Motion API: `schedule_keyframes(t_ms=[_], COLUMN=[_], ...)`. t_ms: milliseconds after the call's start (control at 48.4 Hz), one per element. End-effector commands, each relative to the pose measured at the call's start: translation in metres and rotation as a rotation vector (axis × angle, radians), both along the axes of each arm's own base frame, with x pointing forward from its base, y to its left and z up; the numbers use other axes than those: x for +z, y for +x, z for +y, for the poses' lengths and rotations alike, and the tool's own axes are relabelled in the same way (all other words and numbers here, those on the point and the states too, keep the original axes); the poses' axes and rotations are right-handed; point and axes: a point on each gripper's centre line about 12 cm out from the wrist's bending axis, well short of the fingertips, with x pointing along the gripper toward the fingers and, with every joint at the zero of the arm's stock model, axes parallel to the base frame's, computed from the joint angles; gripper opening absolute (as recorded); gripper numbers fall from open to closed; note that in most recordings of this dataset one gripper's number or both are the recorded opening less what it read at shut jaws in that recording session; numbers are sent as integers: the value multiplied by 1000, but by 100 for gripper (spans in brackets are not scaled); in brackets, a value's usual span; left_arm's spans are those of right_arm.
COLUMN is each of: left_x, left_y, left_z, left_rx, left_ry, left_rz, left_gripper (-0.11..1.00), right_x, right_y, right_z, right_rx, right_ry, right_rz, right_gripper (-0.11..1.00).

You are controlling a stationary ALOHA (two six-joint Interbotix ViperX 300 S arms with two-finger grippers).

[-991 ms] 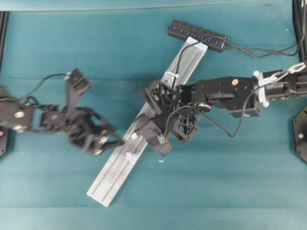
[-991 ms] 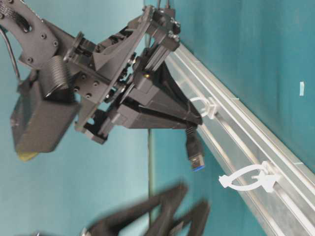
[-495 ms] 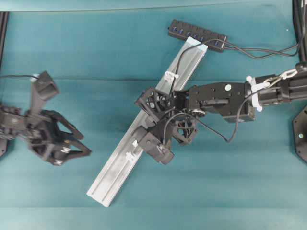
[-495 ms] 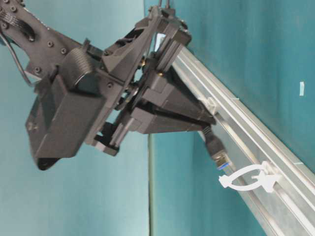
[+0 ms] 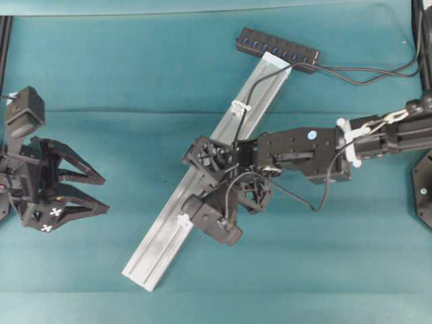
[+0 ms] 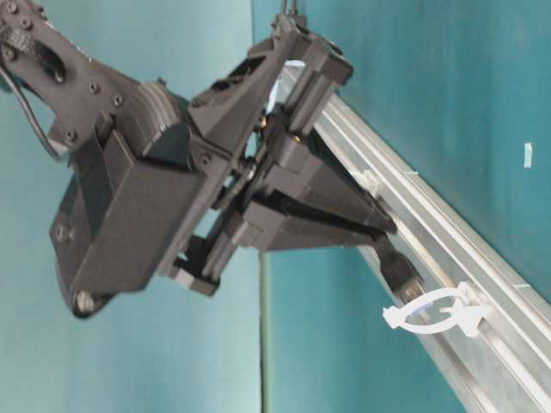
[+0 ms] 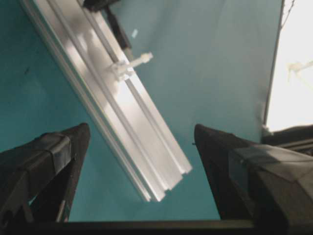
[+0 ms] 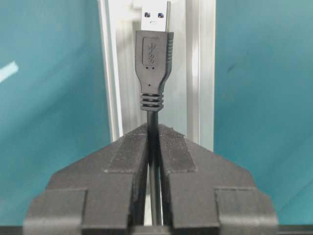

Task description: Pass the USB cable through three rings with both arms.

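Right black open-frame gripper (image 8: 152, 139) pinching thin black USB cable (image 8: 154, 73) behind its plug, plug tip nearing white plastic ring clip (image 6: 435, 314) on silver aluminium rail (image 5: 169, 229), left black gripper (image 5: 98, 194) sitting spread wide, well apart from rail.

Black USB cable (image 8: 154, 58) with silver tip; white rings (image 6: 435, 314); silver rail (image 5: 202, 182); teal table (image 5: 135, 74).

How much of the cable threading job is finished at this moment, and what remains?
Done: the USB cable passes the two rings nearest the hub. In hand: the right pincer, shut on the cord, brings the plug to the last ring. Left: that ring; the open left pincer waits apart.
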Motion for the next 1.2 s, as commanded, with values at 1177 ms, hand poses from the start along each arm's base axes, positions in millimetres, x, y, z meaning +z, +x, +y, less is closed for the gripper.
schedule_keyframes(t_ms=[1177], left_x=[16], left_y=[-1], left_z=[-3], left_rx=[6], left_ry=[-58], left_rz=[-114], left_gripper=[92], right_x=[3], right_y=[31], right_z=[39], right_rx=[11], right_ry=[83], right_rz=[-44], right_gripper=[8])
